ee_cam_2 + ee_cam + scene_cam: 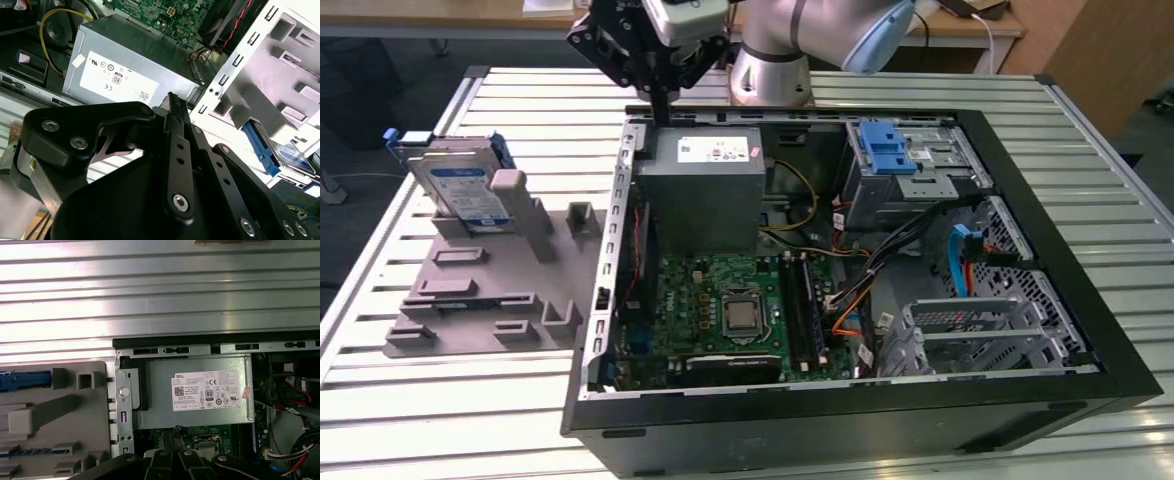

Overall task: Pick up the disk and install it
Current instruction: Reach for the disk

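Not started: gripper (662,108), pinched together on nothing, hangs near the power supply (707,190), disk (467,190) well off to its side (upright in grey holder (480,290)), uninstalled.

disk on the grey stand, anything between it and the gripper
Nothing visible does. The gripper hangs over the computer case wall, and the disk stands on edge in the grey fixture at the exterior view's left. Its top is open; a grey post flanks its case-facing side.
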Tool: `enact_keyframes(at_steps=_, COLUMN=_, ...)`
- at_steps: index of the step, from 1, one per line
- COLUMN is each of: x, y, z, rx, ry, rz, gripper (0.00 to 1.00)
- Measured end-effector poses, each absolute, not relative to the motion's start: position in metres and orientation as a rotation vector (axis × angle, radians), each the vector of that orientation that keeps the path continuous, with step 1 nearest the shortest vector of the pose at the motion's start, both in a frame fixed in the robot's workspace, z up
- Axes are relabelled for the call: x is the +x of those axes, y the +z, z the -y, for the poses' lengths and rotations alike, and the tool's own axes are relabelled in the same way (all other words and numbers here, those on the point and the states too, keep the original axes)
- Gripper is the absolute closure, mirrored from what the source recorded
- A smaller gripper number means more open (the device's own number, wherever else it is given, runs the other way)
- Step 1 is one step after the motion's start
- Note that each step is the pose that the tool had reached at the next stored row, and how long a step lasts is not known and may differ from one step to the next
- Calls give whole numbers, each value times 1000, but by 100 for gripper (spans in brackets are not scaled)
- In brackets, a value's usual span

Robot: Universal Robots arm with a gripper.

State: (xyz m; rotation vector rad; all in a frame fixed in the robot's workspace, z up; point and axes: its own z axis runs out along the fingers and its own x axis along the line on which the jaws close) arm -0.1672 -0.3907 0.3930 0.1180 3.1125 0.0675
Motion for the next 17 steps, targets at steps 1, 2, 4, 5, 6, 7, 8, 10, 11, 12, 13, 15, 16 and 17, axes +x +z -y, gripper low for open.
enact_keyframes(at_steps=1, x=-168, y=393, z=391, rx=118, ry=67, rz=-3112, gripper=89)
enact_keyframes(at_steps=2, x=-169, y=393, z=391, rx=118, ry=67, rz=-3113, gripper=89)
enact_keyframes(at_steps=4, x=-170, y=393, z=390, rx=118, ry=67, rz=-3113, gripper=89)
enact_keyframes(at_steps=5, x=-170, y=393, z=390, rx=118, ry=67, rz=-3113, gripper=89)
enact_keyframes(at_steps=6, x=-170, y=393, z=390, rx=118, ry=67, rz=-3113, gripper=89)
enact_keyframes(at_steps=7, x=-170, y=393, z=390, rx=118, ry=67, rz=-3112, gripper=89)
enact_keyframes(at_steps=8, x=-170, y=393, z=390, rx=118, ry=67, rz=-3113, gripper=89)
enact_keyframes(at_steps=10, x=-170, y=393, z=390, rx=118, ry=68, rz=-3112, gripper=89)
enact_keyframes(at_steps=11, x=-171, y=393, z=390, rx=118, ry=68, rz=-3112, gripper=89)
enact_keyframes(at_steps=12, x=-171, y=393, z=390, rx=118, ry=68, rz=-3112, gripper=89)
enact_keyframes(at_steps=13, x=-171, y=393, z=390, rx=118, ry=68, rz=-3112, gripper=89)
enact_keyframes(at_steps=15, x=-173, y=393, z=390, rx=118, ry=67, rz=-3113, gripper=89)
enact_keyframes(at_steps=16, x=-173, y=393, z=390, rx=118, ry=68, rz=-3112, gripper=89)
enact_keyframes(at_steps=17, x=-174, y=393, z=390, rx=118, ry=68, rz=-3112, gripper=89)
